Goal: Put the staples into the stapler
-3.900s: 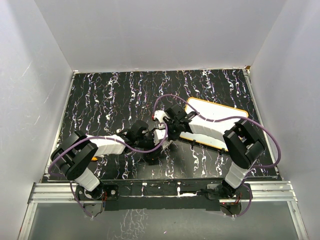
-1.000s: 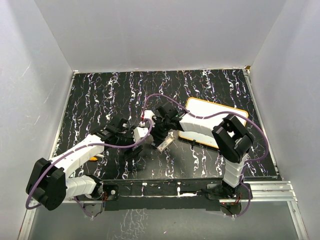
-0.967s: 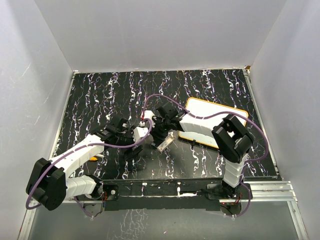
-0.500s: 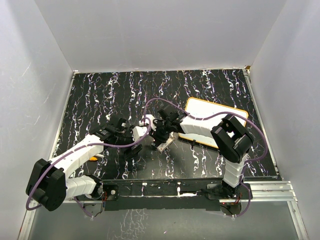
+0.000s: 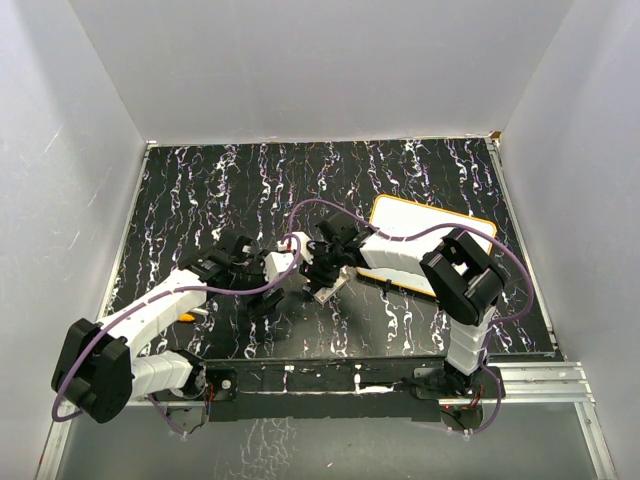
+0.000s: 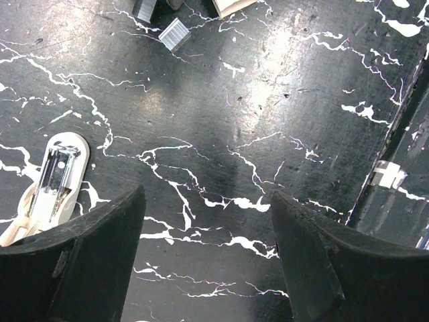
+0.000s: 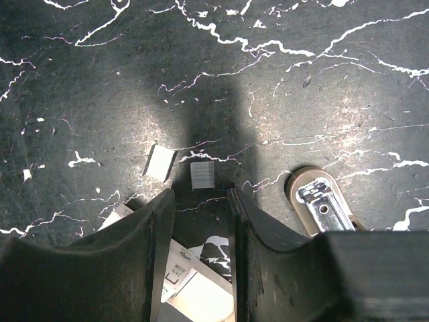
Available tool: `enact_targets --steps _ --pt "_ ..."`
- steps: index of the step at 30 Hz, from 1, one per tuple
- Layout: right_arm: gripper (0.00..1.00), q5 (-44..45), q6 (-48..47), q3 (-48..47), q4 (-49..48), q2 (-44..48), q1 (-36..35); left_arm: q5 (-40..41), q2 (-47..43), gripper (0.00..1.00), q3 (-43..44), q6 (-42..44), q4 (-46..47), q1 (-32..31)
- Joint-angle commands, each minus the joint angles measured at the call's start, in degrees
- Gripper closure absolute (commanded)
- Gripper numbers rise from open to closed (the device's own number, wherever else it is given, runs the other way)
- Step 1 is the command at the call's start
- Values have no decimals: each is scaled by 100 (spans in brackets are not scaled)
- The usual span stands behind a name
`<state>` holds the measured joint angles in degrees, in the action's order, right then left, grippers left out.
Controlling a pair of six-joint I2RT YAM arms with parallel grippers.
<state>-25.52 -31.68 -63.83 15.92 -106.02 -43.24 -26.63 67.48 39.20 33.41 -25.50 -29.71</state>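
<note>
Left claw (image 6: 208, 201): wide open, nothing in it, hovering over the black marbled table (image 6: 281, 100).
Right claw (image 7: 198, 194): low over the table, fingers a narrow gap apart, gripping nothing.
Staples (image 7: 203, 174): a grey strip lies flat just ahead of the right claw's tips, in line with the gap.
Stapler (image 7: 320, 204): lying open, metal channel up, off to the right of the right claw.
Staple box (image 7: 184, 282): beneath the right claw, back from its tips.

- One stapler (image 6: 53, 181).
- Two loose staple strips (image 7: 203, 174) (image 7: 161, 163).
- One staples box (image 7: 194, 285), apparently; the fingers hide much of it.
- One orange-edged white board (image 5: 450, 228), far right.
- Two grippers: left gripper (image 6: 208, 198), right gripper (image 7: 199, 196).
</note>
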Motion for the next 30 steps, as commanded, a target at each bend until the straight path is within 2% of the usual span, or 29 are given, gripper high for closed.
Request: enact_targets --steps 1,11,30 --pt "61 -144 -74 58 -379 -7 -10 -228 -226 26 -104 -19 -60 47" --pt "64 -152 -29 93 -511 -124 -31 -233 -230 26 -110 -27 -43 55" --pt "84 -324 -116 156 -416 -138 -28 -218 -227 26 -140 -27 -12 54"
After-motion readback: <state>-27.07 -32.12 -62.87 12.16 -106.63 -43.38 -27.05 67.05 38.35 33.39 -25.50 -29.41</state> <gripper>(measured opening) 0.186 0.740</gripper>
